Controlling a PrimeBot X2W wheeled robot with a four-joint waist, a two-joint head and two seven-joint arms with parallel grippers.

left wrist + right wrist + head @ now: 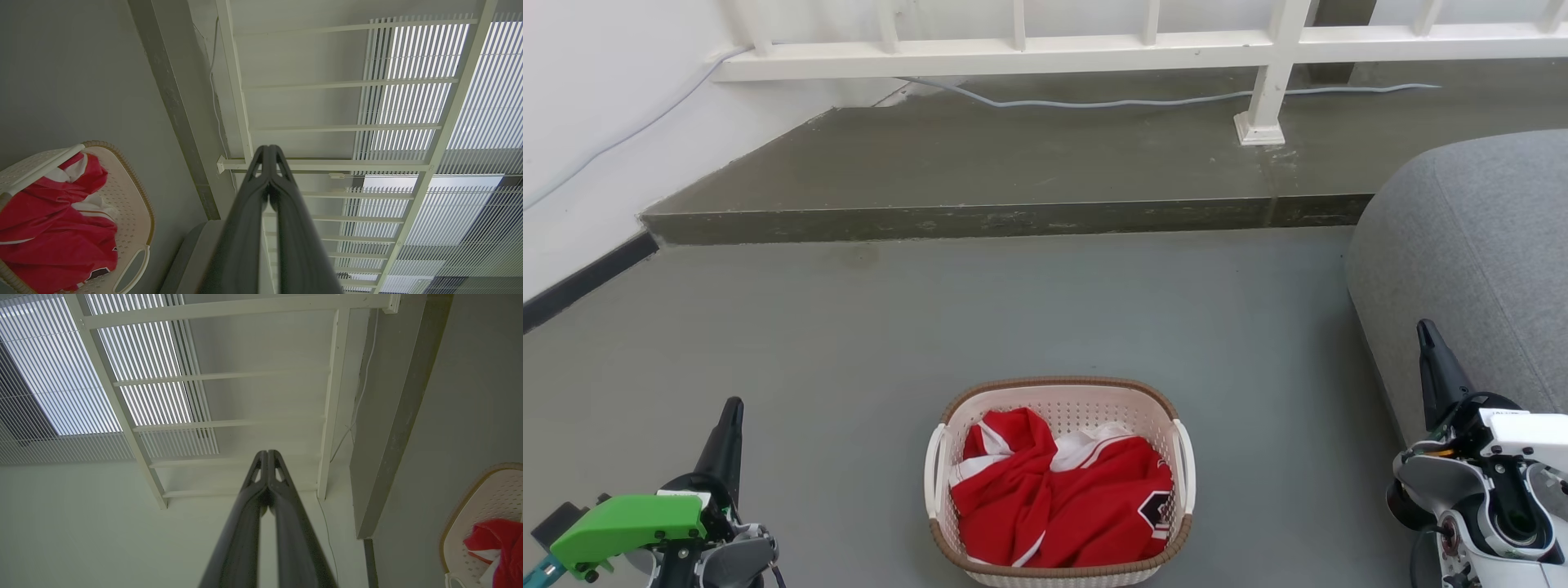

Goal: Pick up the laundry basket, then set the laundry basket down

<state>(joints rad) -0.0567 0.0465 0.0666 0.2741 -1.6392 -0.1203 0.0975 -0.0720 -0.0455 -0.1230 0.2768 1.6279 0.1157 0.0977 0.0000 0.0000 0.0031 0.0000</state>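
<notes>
The laundry basket [1062,408], cream-white and perforated with a brown rim and white side handles, sits on the grey floor at the bottom centre of the head view, with red and white clothing inside. My left gripper [734,406] is off to its left, shut and holding nothing. My right gripper [1425,328] is off to its right beside the sofa, also shut and holding nothing. In the left wrist view the fingertips [268,149] touch, and the basket [130,212] lies at the lower left. In the right wrist view the fingertips [267,453] meet, with the basket [486,498] at the lower right.
A grey sofa [1470,261] stands at the right, close to my right arm. Beyond the basket a raised concrete step [1013,216] carries a white railing [1274,73] and a grey cable [1094,102]. A white wall [588,122] runs along the left.
</notes>
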